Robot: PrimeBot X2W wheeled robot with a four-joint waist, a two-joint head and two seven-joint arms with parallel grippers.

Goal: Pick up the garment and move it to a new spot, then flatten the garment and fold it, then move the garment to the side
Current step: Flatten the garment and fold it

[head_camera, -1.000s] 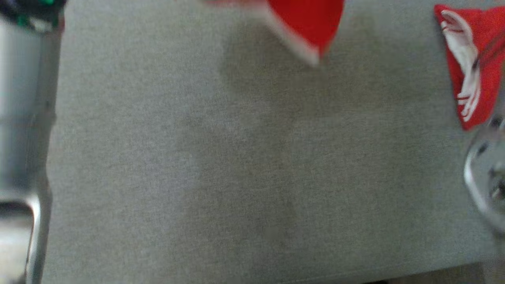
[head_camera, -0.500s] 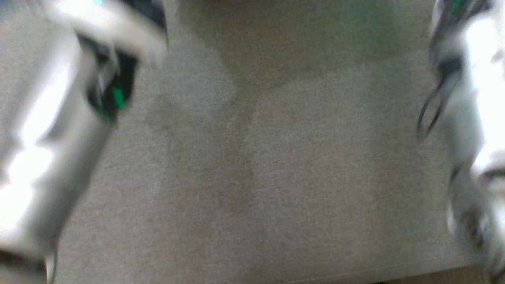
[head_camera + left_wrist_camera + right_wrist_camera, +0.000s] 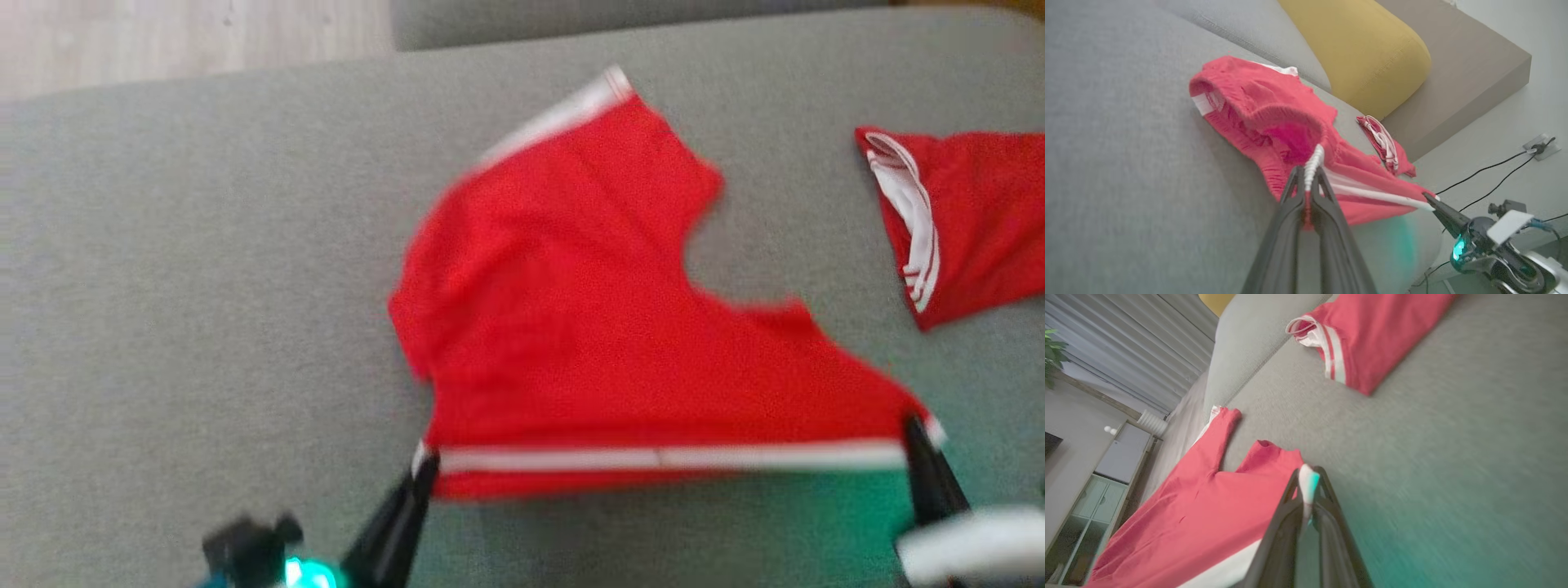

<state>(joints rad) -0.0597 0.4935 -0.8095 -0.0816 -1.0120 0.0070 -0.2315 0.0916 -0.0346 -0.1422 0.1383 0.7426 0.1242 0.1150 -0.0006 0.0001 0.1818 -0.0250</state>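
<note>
garment [image 3: 620, 327]: smeared by motion blur in the head view, with soft edges and an unreadable weave.
side stripe ends: each is partly hidden in a pinch, one in the left gripper [image 3: 423, 469] and one in the right gripper [image 3: 916, 431].
gripper bodies: cut off by the head view's bottom edge; the fingers [image 3: 1284, 232] run off the bottom in both wrist views.
second garment [image 3: 971, 220]: cropped by the head view's right edge.
yellow cushion [image 3: 1367, 53]: its top is lost at the left wrist view's upper edge.
garment underside: hidden against the sofa [image 3: 204, 286].
</note>
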